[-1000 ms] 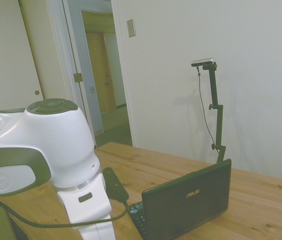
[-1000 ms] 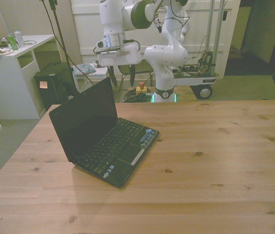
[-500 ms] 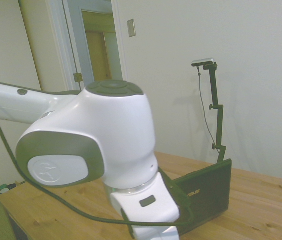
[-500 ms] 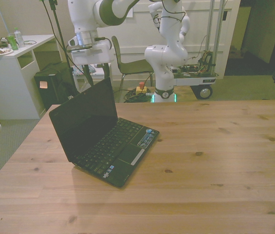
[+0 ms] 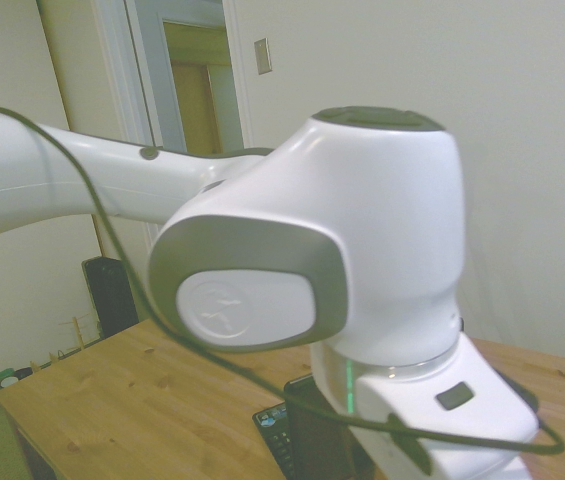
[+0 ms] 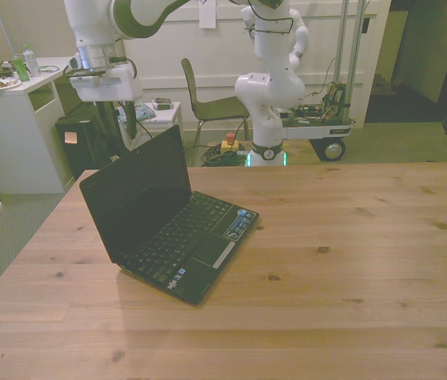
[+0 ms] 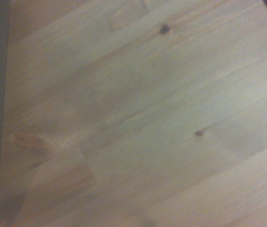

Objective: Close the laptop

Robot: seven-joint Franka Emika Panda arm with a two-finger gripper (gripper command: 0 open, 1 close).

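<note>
Laptop (image 6: pixel 168 222) open on wooden table (image 6: pixel 350 261), toward the front view's left, lid raised steeply, dark screen and black keyboard facing the camera. Gripper (image 6: pixel 112 119) hangs above and behind the lid's top edge, off toward the front view's left, clear of it. 2 dark fingers point down with a gap between them, nothing held. Side view mostly filled by white arm; only a sliver of laptop shows. Wrist view: blurred bare wood.
</note>
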